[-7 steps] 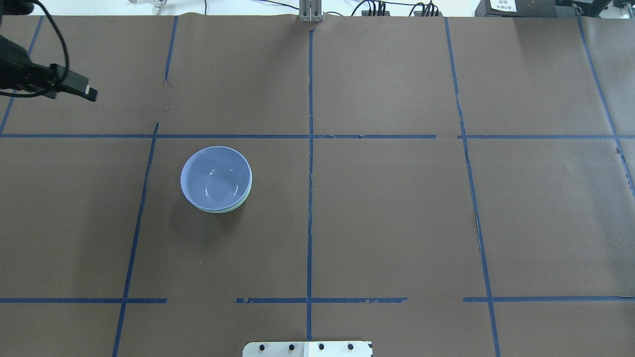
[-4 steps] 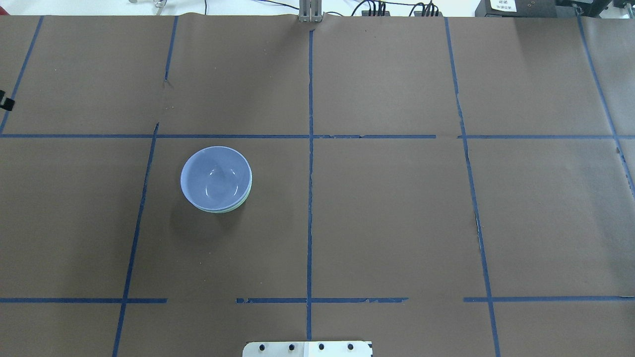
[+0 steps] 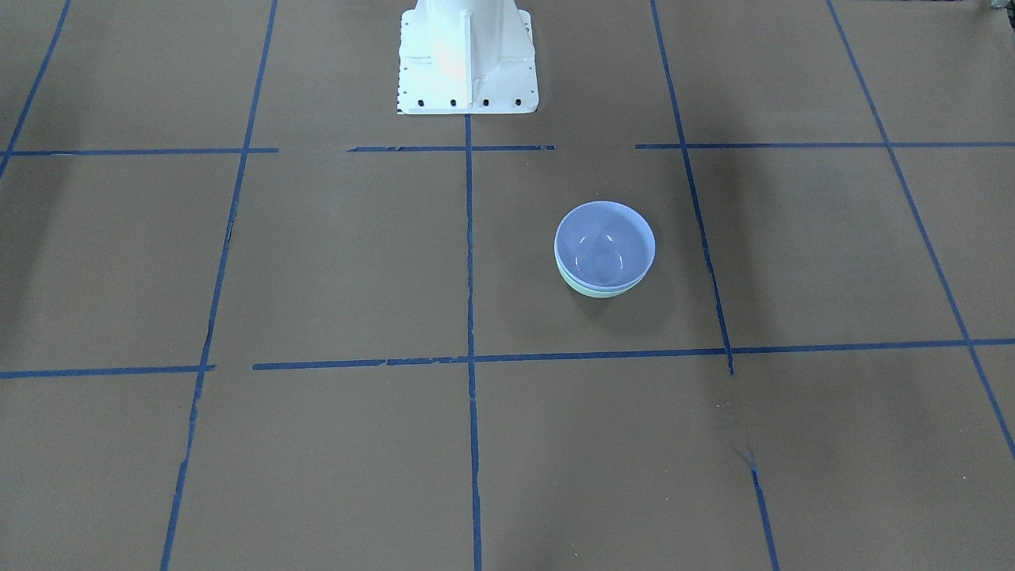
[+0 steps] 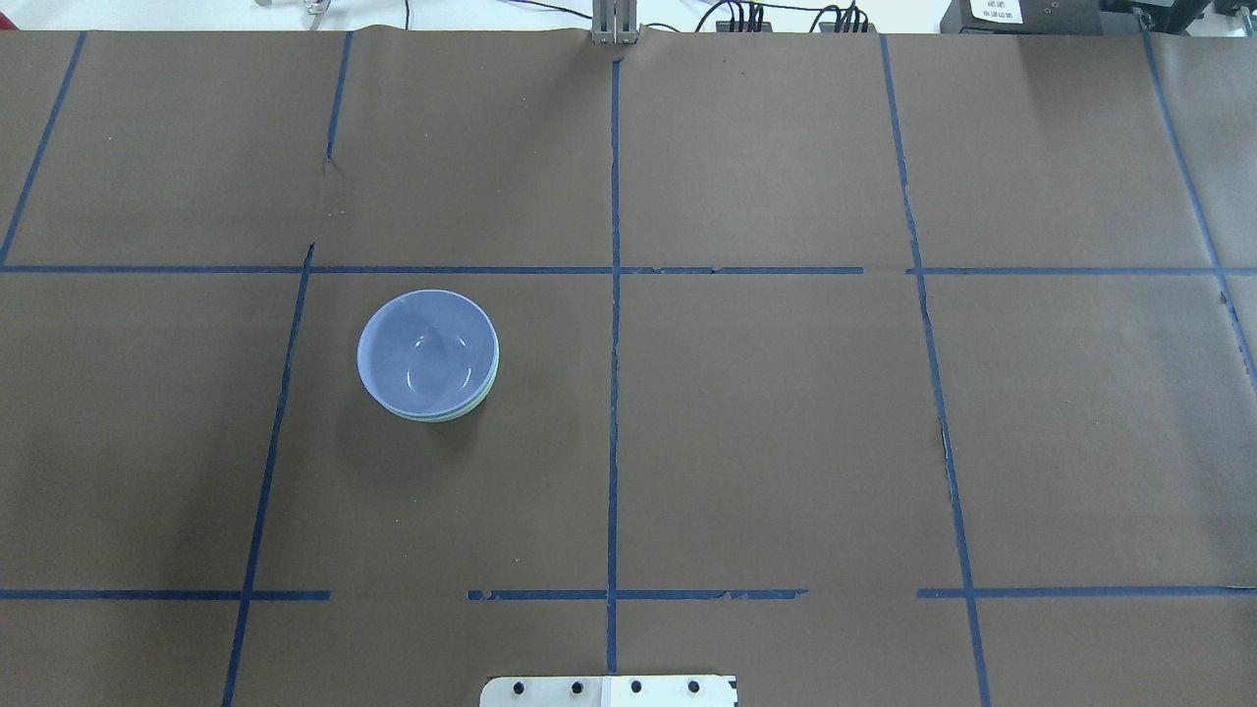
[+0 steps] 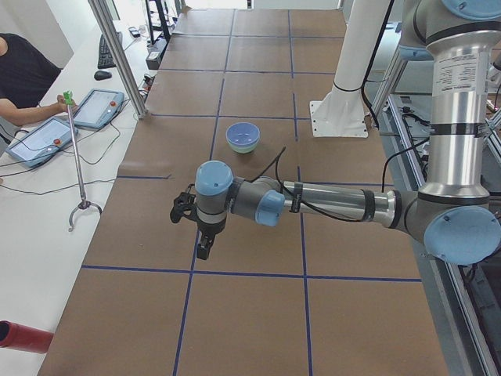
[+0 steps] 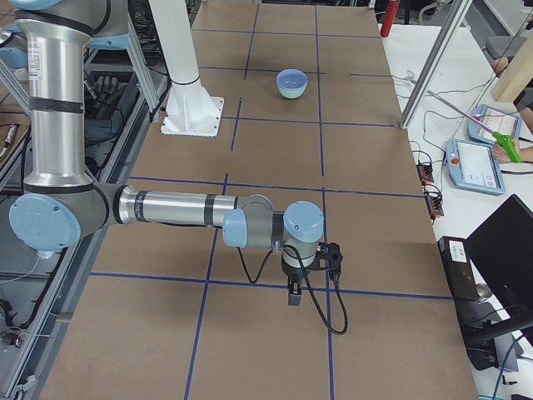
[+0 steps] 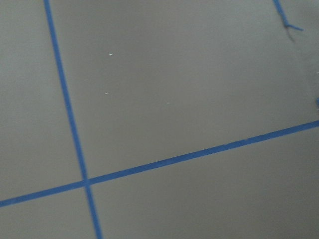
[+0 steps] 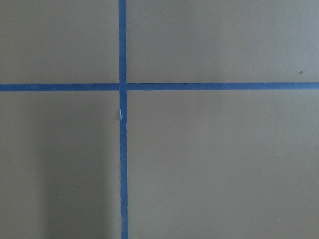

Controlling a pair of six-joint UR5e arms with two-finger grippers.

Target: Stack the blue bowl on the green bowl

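The blue bowl (image 4: 427, 352) sits nested inside the green bowl (image 4: 475, 407), left of the table's middle. Only a thin mint edge of the green bowl shows under it. The stack also shows in the front view, blue bowl (image 3: 605, 244) over green bowl (image 3: 596, 290), and small in both side views (image 5: 243, 135) (image 6: 291, 81). My left gripper (image 5: 202, 249) hangs over the table far from the bowls, seen only in the left side view. My right gripper (image 6: 293, 296) shows only in the right side view. Both are open.
Brown paper with a blue tape grid (image 4: 614, 393) covers the table. The white robot pedestal (image 3: 468, 55) stands at the near edge. An operator's tablets (image 5: 55, 125) and a grabber stick (image 5: 78, 168) lie beside the table. Both wrist views show only paper and tape.
My left gripper has moved out of the overhead view past its left edge. The stacked bowls have not moved.
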